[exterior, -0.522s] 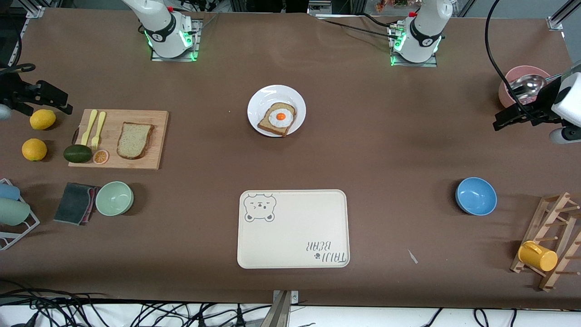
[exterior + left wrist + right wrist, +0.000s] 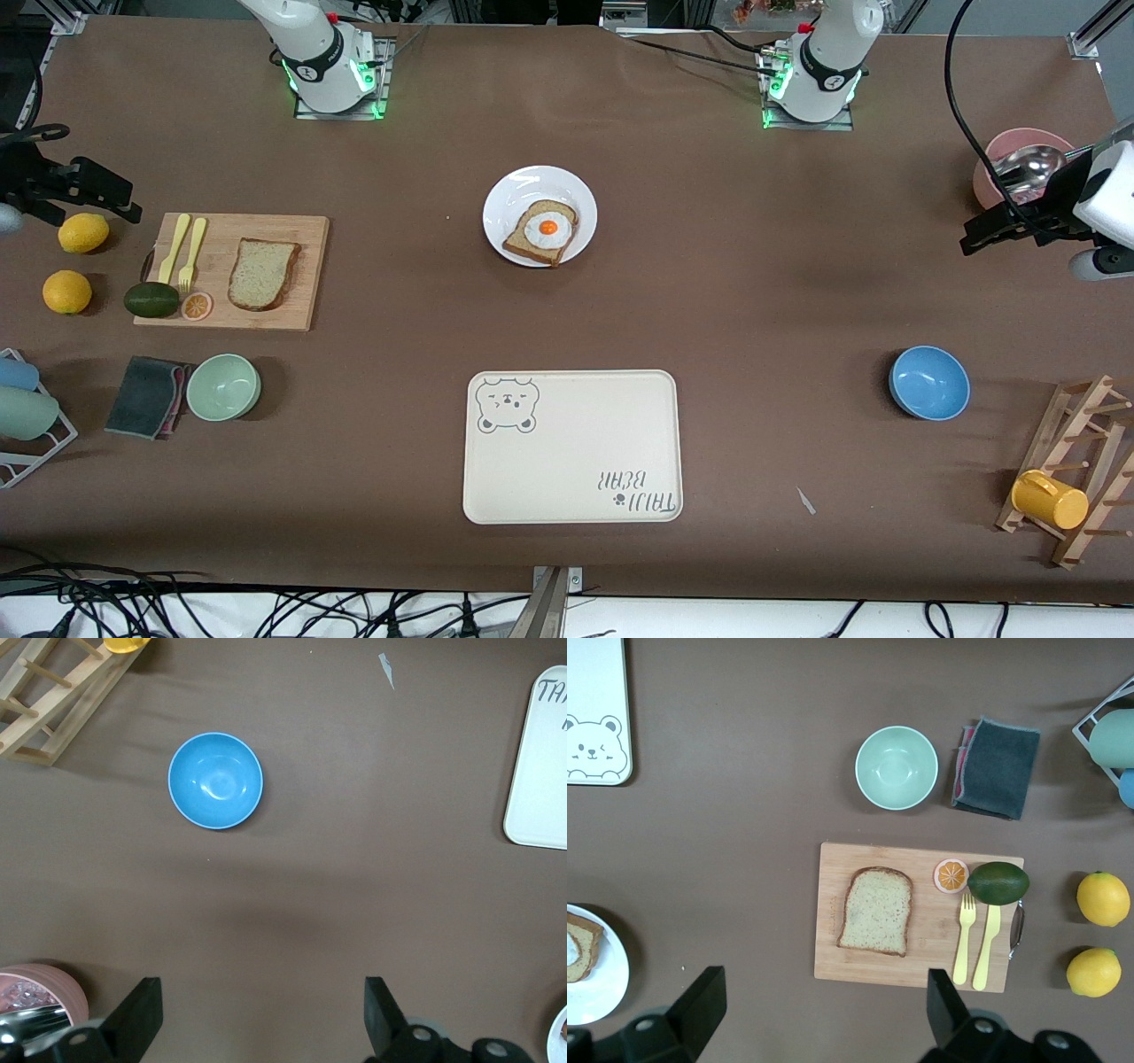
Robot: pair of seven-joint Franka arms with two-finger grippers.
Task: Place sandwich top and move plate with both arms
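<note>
The sandwich top [image 2: 263,274], a plain brown bread slice, lies on a wooden cutting board [image 2: 301,310] toward the right arm's end; it also shows in the right wrist view [image 2: 875,910]. The white plate [image 2: 523,186] sits mid-table between the arm bases and bears a toast slice with a fried egg [image 2: 542,232]; its edge shows in the right wrist view [image 2: 607,979]. My right gripper [image 2: 131,202] is open and empty, up beside the board [image 2: 824,983]. My left gripper [image 2: 974,237] is open and empty, over bare table beside a pink bowl [image 2: 261,992].
The board also carries a yellow fork and knife [image 2: 184,248], an avocado [image 2: 151,299] and an orange slice. Two lemons [image 2: 75,261], a green bowl [image 2: 223,386] and a cloth lie nearby. A cream bear tray [image 2: 571,461], blue bowl [image 2: 928,382], pink bowl [image 2: 1001,146] and wooden rack [image 2: 1085,470] stand elsewhere.
The left arm's wrist has shifted very slightly; nothing on the table has moved and both grippers stay open.
</note>
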